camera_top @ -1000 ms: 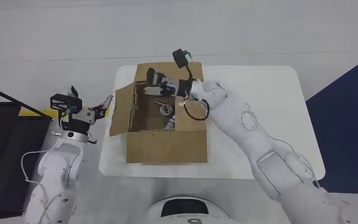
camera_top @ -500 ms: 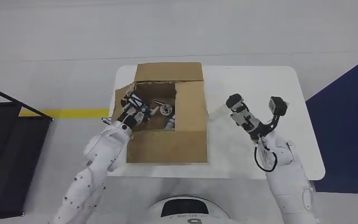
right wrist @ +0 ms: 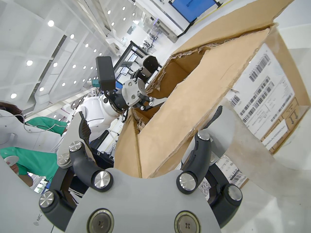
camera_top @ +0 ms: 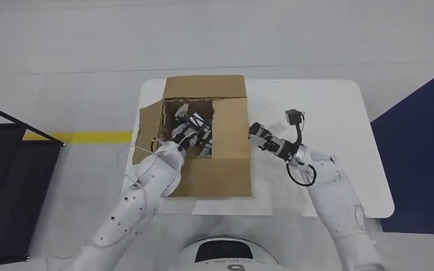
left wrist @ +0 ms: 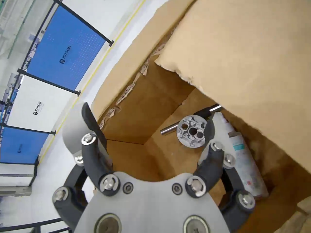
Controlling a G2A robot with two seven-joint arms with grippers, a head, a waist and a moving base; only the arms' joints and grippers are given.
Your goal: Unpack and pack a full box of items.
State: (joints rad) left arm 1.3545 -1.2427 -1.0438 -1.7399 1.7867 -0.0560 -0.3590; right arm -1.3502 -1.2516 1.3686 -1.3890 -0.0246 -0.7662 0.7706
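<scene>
The left gripper [left wrist: 148, 120] is hanging open inside the box [camera_top: 203, 179] on the worktop [camera_top: 319, 108], above the disc [left wrist: 192, 134]; closing off-centre risks knocking it against the bottle [left wrist: 245, 161]. The right gripper [right wrist: 150, 118] is hovering open just beside the flap [right wrist: 194, 93], risking a snag.

Top view: mounted above the arms, faces straight down, far enough back to take in the whole table [camera_top: 325, 101] and the box [camera_top: 203, 179]. Left wrist view: close in, aimed down into the box interior. Right wrist view: low and near, tilted, facing the box's outer wall. All three share the box. Top and right wrist views also share the left gripper [right wrist: 145, 103] at its opening.
</scene>
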